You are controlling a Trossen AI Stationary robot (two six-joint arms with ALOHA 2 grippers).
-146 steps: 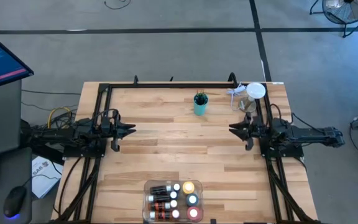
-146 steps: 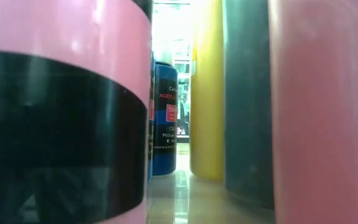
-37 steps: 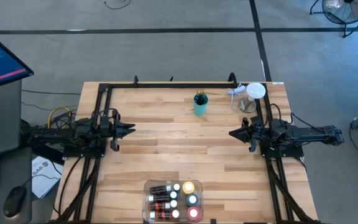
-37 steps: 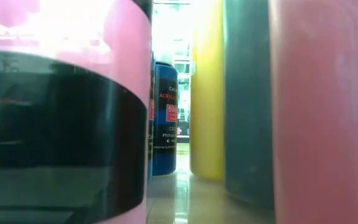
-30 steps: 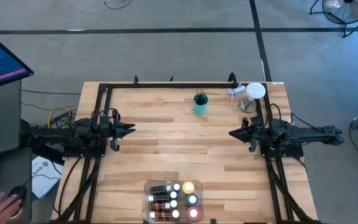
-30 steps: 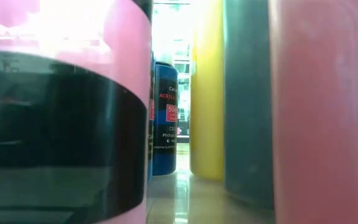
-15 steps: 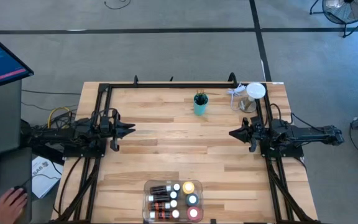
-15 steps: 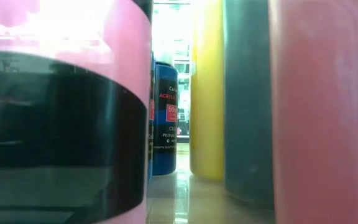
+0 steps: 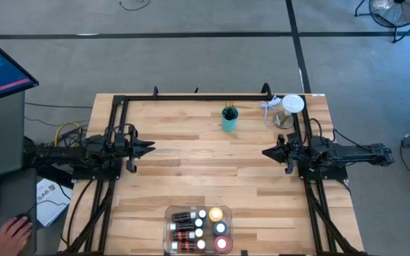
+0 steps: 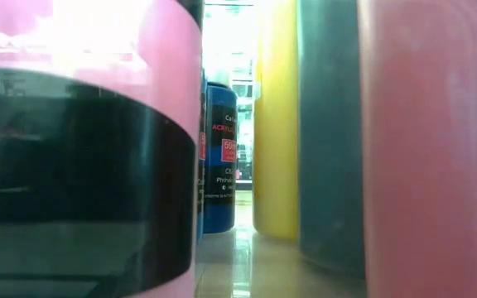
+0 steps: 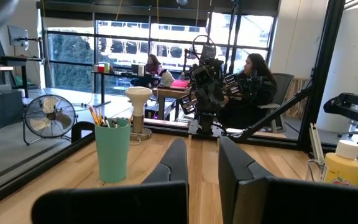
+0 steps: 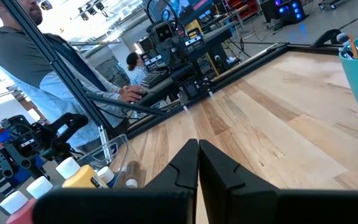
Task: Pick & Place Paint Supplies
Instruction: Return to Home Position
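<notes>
Paint bottles (image 9: 198, 229) sit packed in the clear tray (image 9: 166, 226) at the table's near edge, midway between my arms. Brushes (image 9: 229, 112) stand upright in the teal cup (image 9: 230, 123) at the far side, nearer my right. My left gripper (image 9: 150, 148) hangs at the left with fingers slightly parted and my right gripper (image 9: 265, 151) at the right is pinched together, both empty, so I judge nothing is left to fetch.

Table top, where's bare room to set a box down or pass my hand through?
Widest bare stretch of table: between left hand and right hand, teal cup behind, clear tray in front. Front corners beside the tray are bare. Crowded: the tray, full of paint bottles, and around the white-topped object.
</notes>
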